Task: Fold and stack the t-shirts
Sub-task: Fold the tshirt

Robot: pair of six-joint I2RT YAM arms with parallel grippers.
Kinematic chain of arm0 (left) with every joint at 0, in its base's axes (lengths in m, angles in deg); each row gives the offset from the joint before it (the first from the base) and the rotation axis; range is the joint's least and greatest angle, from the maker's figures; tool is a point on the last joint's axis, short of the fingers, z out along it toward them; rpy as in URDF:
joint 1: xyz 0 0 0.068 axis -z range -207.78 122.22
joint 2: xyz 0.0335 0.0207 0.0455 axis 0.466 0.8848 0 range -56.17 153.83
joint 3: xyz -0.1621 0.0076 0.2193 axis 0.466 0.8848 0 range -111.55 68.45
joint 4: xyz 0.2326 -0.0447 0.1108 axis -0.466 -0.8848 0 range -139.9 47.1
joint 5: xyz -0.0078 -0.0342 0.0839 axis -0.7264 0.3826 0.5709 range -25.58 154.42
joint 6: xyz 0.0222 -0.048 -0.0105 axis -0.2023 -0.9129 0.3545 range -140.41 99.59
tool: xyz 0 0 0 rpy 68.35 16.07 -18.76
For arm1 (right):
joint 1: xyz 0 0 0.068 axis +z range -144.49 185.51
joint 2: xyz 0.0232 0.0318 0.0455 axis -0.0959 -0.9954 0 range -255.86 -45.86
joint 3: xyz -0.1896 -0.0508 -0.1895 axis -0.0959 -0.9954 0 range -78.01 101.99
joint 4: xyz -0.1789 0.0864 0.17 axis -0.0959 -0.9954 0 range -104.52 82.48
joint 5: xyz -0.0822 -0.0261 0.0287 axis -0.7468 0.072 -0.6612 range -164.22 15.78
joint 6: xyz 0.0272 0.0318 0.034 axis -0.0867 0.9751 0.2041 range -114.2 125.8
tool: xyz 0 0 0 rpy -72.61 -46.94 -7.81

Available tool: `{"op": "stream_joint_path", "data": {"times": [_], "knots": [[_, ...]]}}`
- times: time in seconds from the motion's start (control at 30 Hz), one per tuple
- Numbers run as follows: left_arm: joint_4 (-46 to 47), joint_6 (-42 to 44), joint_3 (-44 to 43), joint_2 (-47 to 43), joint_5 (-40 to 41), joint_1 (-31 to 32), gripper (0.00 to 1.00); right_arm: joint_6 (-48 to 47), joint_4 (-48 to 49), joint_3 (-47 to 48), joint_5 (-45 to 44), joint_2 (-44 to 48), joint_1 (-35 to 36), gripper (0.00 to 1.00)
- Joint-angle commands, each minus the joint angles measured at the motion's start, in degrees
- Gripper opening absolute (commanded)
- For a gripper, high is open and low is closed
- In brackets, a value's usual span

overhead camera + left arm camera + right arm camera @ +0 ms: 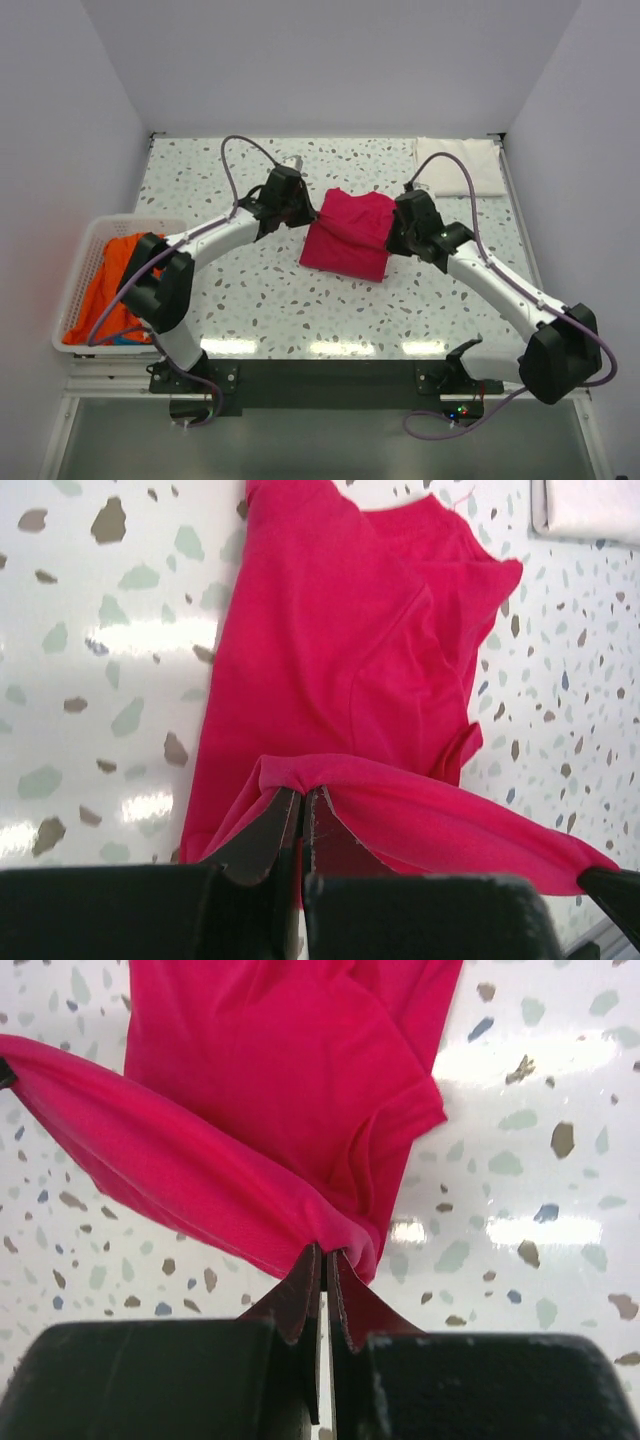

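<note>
A bright magenta-pink t-shirt (pixel 350 240) lies partly folded at the middle of the table. One edge of it is lifted and stretched between my two grippers. My left gripper (pixel 308 215) is shut on the left end of that edge, and the cloth bunches at its tips (pixel 302 792). My right gripper (pixel 396 236) is shut on the other end (pixel 325 1252). The rest of the pink shirt (pixel 330 650) (pixel 280 1050) rests flat on the table beneath the raised edge. A white t-shirt (pixel 460 165) (pixel 590 510), folded to a rectangle, lies at the back right corner.
A white slotted basket (pixel 80 262) stands at the table's left edge, holding an orange shirt (pixel 112 280) with a bit of blue cloth (pixel 125 340) under it. The speckled tabletop (pixel 250 300) ends at walls behind and to the sides.
</note>
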State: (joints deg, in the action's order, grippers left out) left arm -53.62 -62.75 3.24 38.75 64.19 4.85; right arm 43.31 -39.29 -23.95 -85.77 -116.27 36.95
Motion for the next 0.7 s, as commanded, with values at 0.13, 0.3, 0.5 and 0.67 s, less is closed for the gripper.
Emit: {"op": "stream_joint_path", "data": {"times": [0.13, 0.3, 0.5, 0.67], "knots": [[6.24, 1.3, -16.07, 12.37, -1.79, -3.17, 0.0, -7.28, 6.45, 8.07, 7.15, -9.81, -10.42, 0.0], [8.25, 1.39, -28.01, 21.17, -4.51, -4.85, 0.0, -7.99, 10.84, 12.81, 11.46, -19.31, -16.32, 0.0], [12.27, 0.78, -40.59, 36.29, -11.36, -6.87, 0.25, -8.78, 14.1, 21.5, 14.36, -34.25, -21.68, 0.08], [14.94, 1.3, -47.46, 40.97, -16.91, -9.85, 0.71, -7.63, 12.9, 28.01, 16.65, -42.34, -27.39, 0.49]]}}
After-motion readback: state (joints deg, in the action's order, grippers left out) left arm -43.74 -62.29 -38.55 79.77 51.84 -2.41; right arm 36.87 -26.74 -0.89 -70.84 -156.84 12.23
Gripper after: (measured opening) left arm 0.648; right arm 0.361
